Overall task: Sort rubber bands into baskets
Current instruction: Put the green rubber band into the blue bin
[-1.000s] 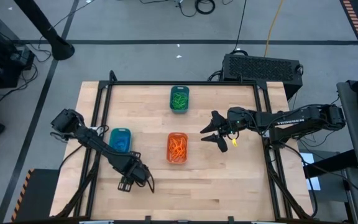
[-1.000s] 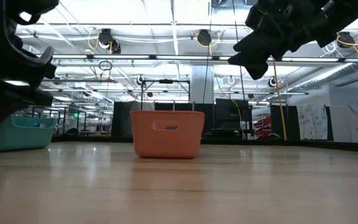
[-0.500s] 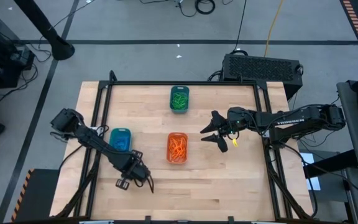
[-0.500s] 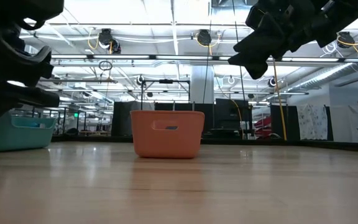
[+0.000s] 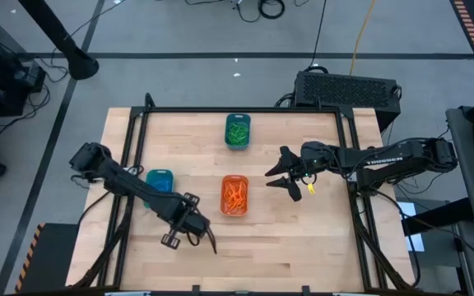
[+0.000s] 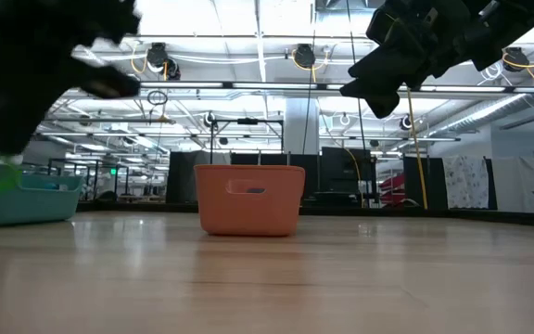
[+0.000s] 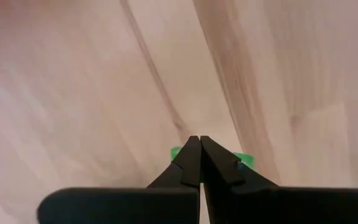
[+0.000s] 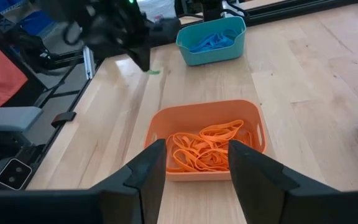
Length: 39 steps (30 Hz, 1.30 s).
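Support: light wooden plank table (image 5: 303, 238), black metal frame around it.
Rear centre: dark teal plastic tub (image 5: 237, 131), green bands inside.
Left: turquoise-blue plastic tub (image 5: 159, 183).
Centre: orange plastic tub (image 5: 234, 195), orange bands inside.

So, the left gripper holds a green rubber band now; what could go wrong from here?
The left gripper pinches only an edge of the green rubber band, so it may slip out on the way. The dark teal basket with the green bands stands far across the table, behind the orange basket; a low carry could knock that one.
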{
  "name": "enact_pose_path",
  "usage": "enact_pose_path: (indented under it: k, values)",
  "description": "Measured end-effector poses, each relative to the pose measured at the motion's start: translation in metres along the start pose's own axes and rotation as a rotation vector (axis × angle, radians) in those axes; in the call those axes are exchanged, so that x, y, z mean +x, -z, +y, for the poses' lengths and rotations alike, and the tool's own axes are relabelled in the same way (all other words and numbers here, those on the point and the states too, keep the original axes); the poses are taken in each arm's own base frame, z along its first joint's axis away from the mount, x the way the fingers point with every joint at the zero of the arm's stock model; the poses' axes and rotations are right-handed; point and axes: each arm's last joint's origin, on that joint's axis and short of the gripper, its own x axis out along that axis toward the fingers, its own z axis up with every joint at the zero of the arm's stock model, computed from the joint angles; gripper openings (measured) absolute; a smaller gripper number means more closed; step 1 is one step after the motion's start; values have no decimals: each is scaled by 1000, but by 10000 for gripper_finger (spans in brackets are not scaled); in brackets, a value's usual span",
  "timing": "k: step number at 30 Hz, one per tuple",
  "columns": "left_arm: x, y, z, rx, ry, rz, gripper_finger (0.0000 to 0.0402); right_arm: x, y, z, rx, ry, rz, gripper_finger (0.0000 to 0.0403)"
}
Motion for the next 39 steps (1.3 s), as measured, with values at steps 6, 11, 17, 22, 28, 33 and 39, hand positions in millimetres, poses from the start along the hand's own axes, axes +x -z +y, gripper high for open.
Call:
enact_pose_path:
  k: [6,11,17,22,28,33,39]
  values:
    - [-34,-17,4,38,-69,-109,2,0,0,0,0,0,0,164]
    - [-51,-26,23,64,-227,-167,1,0,0,0,-5,0,0,164]
    - [-62,-30,82,81,-351,-216,1,0,-3,-1,-133,43,-32,164]
    - [-72,-24,152,59,-448,-291,0,-1,-4,-7,-242,266,-52,164]
    - [-89,6,240,-107,-515,-466,0,-3,-5,-13,-236,381,-59,164]
    - [-87,30,299,-227,-525,-609,0,-4,-5,-17,-230,393,-49,164]
    - [-60,32,336,-315,-503,-668,0,-4,-2,-18,-225,400,-20,164]
